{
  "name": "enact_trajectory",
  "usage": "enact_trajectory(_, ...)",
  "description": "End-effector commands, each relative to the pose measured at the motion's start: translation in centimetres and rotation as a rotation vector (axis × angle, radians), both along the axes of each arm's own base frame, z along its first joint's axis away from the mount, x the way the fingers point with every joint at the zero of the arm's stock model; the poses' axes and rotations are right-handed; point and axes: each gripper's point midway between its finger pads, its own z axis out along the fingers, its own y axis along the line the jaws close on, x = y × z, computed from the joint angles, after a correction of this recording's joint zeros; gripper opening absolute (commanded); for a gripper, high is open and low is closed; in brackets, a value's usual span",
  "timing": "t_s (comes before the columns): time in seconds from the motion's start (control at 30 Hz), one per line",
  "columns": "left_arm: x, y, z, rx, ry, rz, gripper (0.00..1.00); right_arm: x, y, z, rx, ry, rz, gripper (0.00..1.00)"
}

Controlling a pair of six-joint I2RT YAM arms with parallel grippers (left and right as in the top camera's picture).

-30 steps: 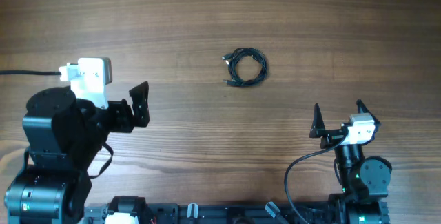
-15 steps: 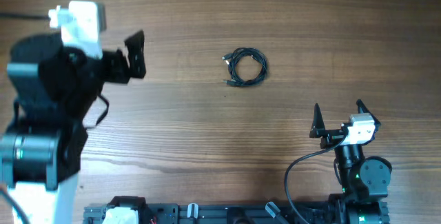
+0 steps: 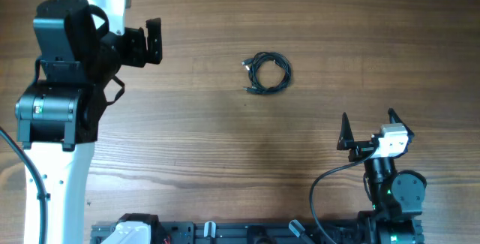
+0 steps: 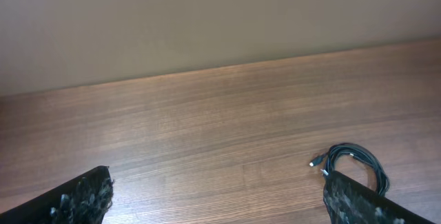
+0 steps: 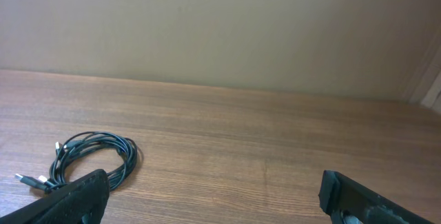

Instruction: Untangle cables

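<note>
While cables [image 3: 268, 73] lay coiled, maybe tangled, on the bench [image 3: 225, 161], left hand [image 3: 152, 41] and right hand [image 3: 368, 118] gaped wide, empty.

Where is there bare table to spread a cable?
Bare table between the cables and left gripper, between the cables and right gripper, and along the far edge. Crowded only at the near edge, by the arm bases.
</note>
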Motion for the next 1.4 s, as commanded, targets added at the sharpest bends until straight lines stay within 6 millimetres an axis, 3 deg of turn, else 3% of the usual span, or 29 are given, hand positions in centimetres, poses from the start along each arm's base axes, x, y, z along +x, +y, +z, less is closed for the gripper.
enact_trajectory(0.0,-0.1,0.0,1.2,0.011,-0.031,-0.012,1.0,0.0,0.1,-0.2,0.022,-0.003,0.01,1.0)
enact_trajectory(0.33,-0.2,0.0,0.9,0.01,-0.018,-0.015,1.0,0.0,0.1,-0.1,0.179,0.006,0.003,1.0)
enact_trajectory(0.47,-0.4,0.0,0.5,0.011,0.001,-0.016,1.0,-0.2,0.3,0.7,0.274,-0.001,0.009,1.0)
enact_trajectory(0.7,-0.5,0.0,0.4,0.01,0.004,-0.016,1.0,-1.5,0.4,2.2,0.274,0.073,0.005,1.0)
enact_trajectory(0.83,-0.5,0.0,0.4,0.01,0.004,-0.016,1.0,-3.2,0.4,5.3,0.273,0.07,0.006,1.0)
enact_trajectory(1.13,-0.6,-0.8,0.4,-0.016,0.005,-0.053,1.0,-8.3,0.1,16.7,0.27,-0.076,0.013,1.0)
enact_trajectory(1.37,-1.0,-1.7,0.0,-0.044,0.03,-0.102,1.0,-8.7,0.1,22.1,0.235,0.104,-0.011,1.0)
